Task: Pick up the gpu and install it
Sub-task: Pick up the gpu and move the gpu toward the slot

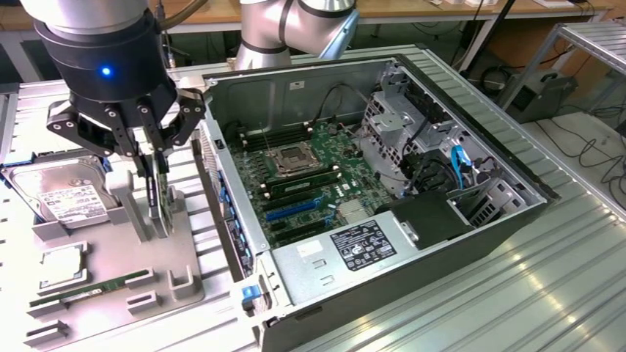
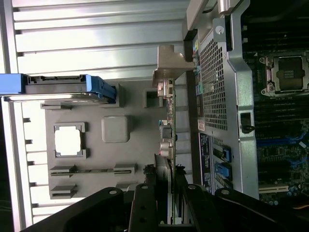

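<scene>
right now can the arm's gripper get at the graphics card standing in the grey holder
Likely yes: the gripper hangs right over the graphics card, which stands on edge in the grey holder. Nothing is between them; the hard drive rests off to one side.

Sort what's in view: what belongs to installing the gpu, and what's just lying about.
Job in hand:
gpu, on edge at the tray
gripper, closed on it
open computer case

Lying about, all in the tray:
hard drive
RAM stick
processor chip
</scene>
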You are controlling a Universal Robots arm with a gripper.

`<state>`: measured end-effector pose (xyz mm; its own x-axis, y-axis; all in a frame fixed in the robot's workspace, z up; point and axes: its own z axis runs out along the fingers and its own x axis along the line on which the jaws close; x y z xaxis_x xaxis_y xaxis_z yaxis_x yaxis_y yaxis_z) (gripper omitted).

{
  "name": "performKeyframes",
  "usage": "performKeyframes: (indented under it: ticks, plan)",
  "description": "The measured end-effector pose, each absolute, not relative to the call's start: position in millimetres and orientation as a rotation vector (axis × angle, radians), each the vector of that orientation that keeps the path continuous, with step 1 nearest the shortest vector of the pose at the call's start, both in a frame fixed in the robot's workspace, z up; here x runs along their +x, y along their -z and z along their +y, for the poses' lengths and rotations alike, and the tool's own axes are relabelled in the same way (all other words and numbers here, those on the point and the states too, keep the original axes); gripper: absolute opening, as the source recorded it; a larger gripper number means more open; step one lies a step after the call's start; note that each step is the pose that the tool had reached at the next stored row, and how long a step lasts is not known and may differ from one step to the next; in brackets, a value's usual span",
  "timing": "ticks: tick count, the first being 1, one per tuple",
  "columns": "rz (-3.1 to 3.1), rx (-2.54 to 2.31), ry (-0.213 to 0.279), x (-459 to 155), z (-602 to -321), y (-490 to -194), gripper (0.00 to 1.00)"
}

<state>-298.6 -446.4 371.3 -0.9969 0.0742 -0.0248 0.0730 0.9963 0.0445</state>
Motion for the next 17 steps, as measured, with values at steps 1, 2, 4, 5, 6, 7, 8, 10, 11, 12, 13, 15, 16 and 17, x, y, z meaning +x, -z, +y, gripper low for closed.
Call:
performKeyframes:
  ticks: [1, 2, 4, 5, 6, 7, 8, 10, 11, 12, 13, 15, 16, 17]
  plan:
    - [3.112, 0.115, -0.068, -298.6, -446.4, -371.6, 0.26]
    - [3.112, 0.115, -0.068, -298.6, -446.4, -371.8, 0.26]
    - [3.112, 0.115, -0.068, -298.6, -446.4, -372.4, 0.26]
    - [3.112, 0.115, -0.068, -298.6, -446.4, -372.7, 0.26]
    - [3.112, 0.115, -0.068, -298.6, -446.4, -373.1, 0.26]
    - [3.112, 0.115, -0.068, -298.6, -446.4, -373.6, 0.26]
    - [3.112, 0.115, -0.068, -298.6, -446.4, -373.9, 0.26]
    - [3.112, 0.115, -0.068, -298.6, -446.4, -374.9, 0.26]
    - [3.112, 0.115, -0.068, -298.6, -446.4, -375.4, 0.26]
    - [3.112, 0.115, -0.068, -298.6, -446.4, -375.9, 0.26]
    - [3.112, 0.115, -0.068, -298.6, -446.4, -376.9, 0.26]
    - [3.112, 0.115, -0.068, -298.6, -446.4, -378.0, 0.26]
    - [3.112, 0.115, -0.068, -298.6, -446.4, -378.5, 0.26]
    - [3.112, 0.115, -0.068, -298.6, -446.4, -378.9, 0.26]
